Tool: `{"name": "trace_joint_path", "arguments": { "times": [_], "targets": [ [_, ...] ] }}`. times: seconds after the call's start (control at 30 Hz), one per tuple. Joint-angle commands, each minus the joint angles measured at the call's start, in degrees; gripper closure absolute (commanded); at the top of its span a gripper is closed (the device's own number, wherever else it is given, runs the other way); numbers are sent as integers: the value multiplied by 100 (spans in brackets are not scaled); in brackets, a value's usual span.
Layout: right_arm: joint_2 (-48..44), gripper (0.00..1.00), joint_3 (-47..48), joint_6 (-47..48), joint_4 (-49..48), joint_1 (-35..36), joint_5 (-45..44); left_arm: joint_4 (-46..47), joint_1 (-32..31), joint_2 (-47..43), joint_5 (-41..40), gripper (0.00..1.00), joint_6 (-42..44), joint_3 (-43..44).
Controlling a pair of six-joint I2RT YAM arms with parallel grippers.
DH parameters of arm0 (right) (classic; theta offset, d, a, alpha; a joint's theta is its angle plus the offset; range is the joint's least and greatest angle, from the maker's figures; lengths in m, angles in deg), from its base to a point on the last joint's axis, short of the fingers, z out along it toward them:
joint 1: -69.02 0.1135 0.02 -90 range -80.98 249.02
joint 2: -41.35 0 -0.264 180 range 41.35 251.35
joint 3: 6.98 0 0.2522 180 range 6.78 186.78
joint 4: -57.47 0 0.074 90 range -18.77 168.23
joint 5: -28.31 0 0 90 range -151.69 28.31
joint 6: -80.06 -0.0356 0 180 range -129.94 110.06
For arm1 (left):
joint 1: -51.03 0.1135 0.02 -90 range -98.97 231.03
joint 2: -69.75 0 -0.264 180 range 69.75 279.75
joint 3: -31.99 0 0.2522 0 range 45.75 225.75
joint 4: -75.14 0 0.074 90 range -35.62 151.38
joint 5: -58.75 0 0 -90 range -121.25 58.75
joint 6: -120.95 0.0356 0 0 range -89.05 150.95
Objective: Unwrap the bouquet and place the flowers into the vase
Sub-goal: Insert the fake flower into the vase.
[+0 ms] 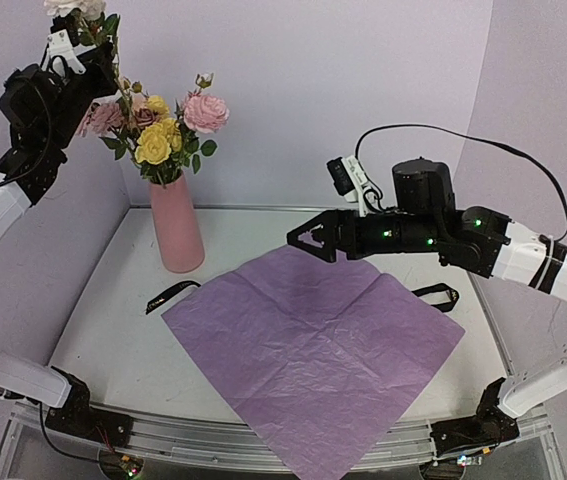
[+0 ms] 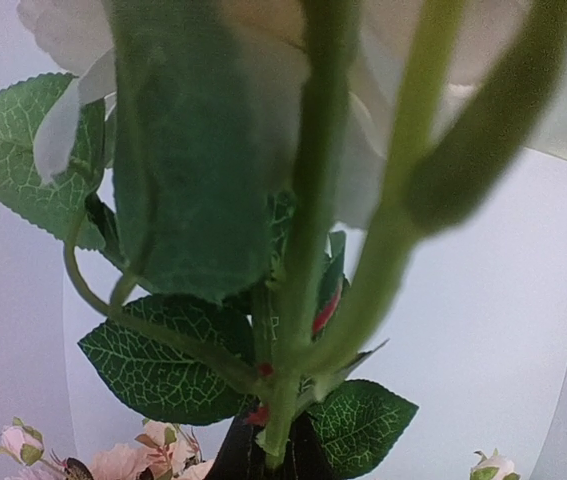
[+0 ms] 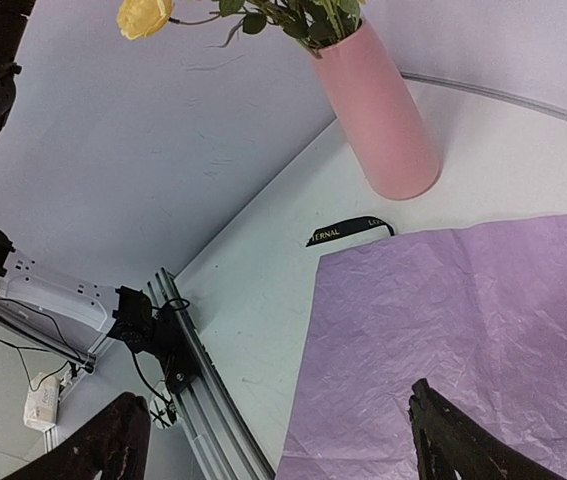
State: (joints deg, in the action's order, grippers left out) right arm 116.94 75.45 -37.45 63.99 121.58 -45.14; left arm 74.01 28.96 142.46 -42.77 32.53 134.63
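Left gripper [image 1: 91, 50] up high, shut tight on a white flower [image 1: 75, 8] stem, right gripper [image 1: 303, 238] wide open and empty above the purple paper [image 1: 313, 350], other flowers [image 1: 168, 135] in the pink vase [image 1: 176, 225], back left

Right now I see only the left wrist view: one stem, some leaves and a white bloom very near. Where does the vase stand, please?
Observer: The vase stands upright at the far left of the table. In the top view it is lower than the white flower you hold, and to its right.
Operator: Does it already hold flowers?
Observer: Yes, pink and yellow blooms rise from its mouth.
Operator: And where is the paper?
Observer: The paper sheet lies spread flat on the table, nearer to the arm bases than the vase.
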Motion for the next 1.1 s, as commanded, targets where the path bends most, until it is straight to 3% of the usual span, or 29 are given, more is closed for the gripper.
{"name": "trace_joint_path", "arguments": {
  "times": [0.0, 0.4, 1.07],
  "targets": [
    [-27, 9, 301, 113, -102, 26, 62, 309, 36, 50, 166, 100, 224, 469],
    [-167, 9, 238, 80, -56, 24, 2, 405, 36, 120, 238, 100, 371, 408],
    [-369, 9, 141, -8, 20, 27, -3, 1022, 36, -583, 224, 100, 138, -1509]
  ]
}}
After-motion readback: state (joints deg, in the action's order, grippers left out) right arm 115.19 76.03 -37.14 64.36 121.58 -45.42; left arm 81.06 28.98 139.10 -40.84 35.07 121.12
